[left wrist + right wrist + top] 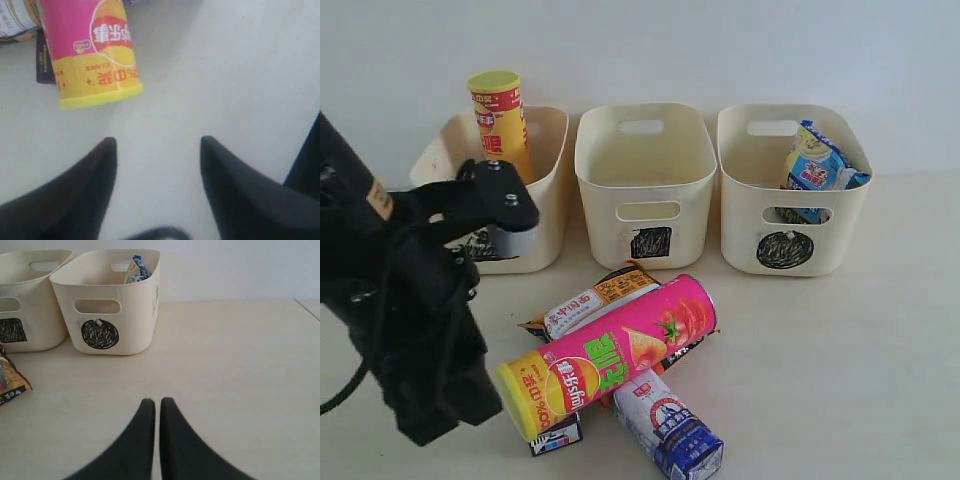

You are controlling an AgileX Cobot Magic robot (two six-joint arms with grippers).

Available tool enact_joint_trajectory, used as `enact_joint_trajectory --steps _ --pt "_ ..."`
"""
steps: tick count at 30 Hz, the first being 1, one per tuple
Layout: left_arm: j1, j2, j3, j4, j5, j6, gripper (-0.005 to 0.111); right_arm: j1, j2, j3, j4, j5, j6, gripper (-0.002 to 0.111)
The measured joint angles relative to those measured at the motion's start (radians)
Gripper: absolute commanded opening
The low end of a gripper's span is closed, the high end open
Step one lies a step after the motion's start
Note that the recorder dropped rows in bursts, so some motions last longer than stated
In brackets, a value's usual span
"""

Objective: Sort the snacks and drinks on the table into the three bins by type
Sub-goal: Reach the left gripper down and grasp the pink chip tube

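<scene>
In the exterior view, the table (880, 350) is seen carrying everything, and its near left is taken up by the black left arm (400, 330). Three bins are lined up at the back: the left bin (552, 140), whose mark is partly hidden by the arm, the square bin (605, 200) in the middle, and the circle bin (745, 215) on the right. A pink canister (620, 355) is laid on its side in front of the square bin, with its yellow end turned towards the left arm. A yellow canister (498, 120) is stood upright in the left bin. A blue-white bag (817, 165) is propped in the circle bin, and an orange bag (595, 300) is laid flat just behind the pink canister. A blue carton (670, 430) is laid in front of the pink canister, touching it, and a purple carton (557, 437) is tucked under its yellow end. In the left wrist view, the left gripper (157, 142) is held spread apart and empty over bare table, near the canister's yellow end. In the right wrist view, the right gripper (157, 402) is pressed closed on nothing, well apart from the circle bin.
</scene>
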Motion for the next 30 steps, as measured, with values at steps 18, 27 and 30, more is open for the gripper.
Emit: enact_joint_trajectory --steps 18,27,30 --pt "-0.025 0.345 -0.173 0.11 -0.161 -0.063 0.088 0.0 0.0 0.0 0.0 0.0 0.0 0.0" --pt "-0.025 0.426 -0.173 0.116 -0.256 -0.061 0.077 0.0 0.0 0.0 0.0 0.0 0.0 0.0" --pt "-0.025 0.443 -0.173 0.116 -0.269 -0.061 0.06 0.0 0.0 0.0 0.0 0.0 0.0 0.0"
